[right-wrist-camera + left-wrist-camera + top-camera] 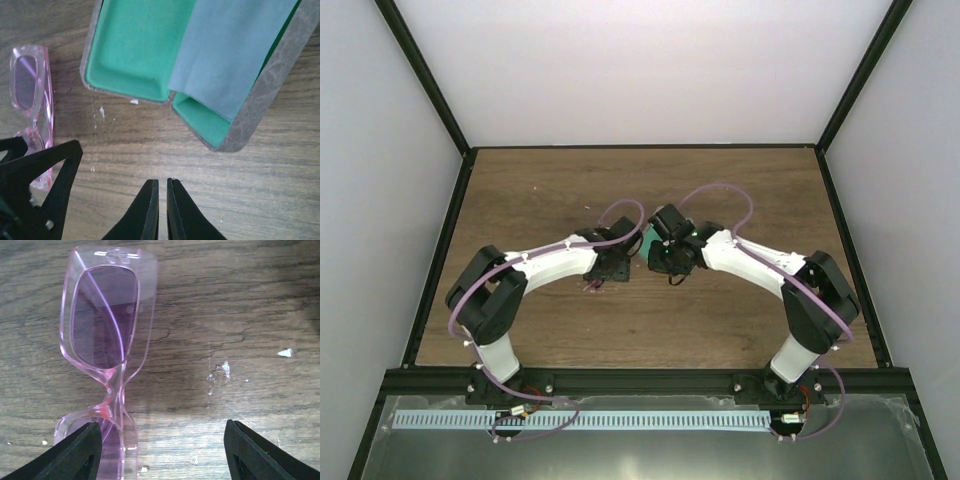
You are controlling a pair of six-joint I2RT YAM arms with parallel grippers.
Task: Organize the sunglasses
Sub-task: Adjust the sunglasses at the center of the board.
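Two end effectors are near the open case (131, 47), but the left end effector (160, 427) is nearer to the sunglasses (102, 340). These lie flat on the worktop (225, 300), just left of the case, with their long axis pointing away from its spread fingers, under the left one. The right end effector (162, 185), pressed together, is in front of the case.
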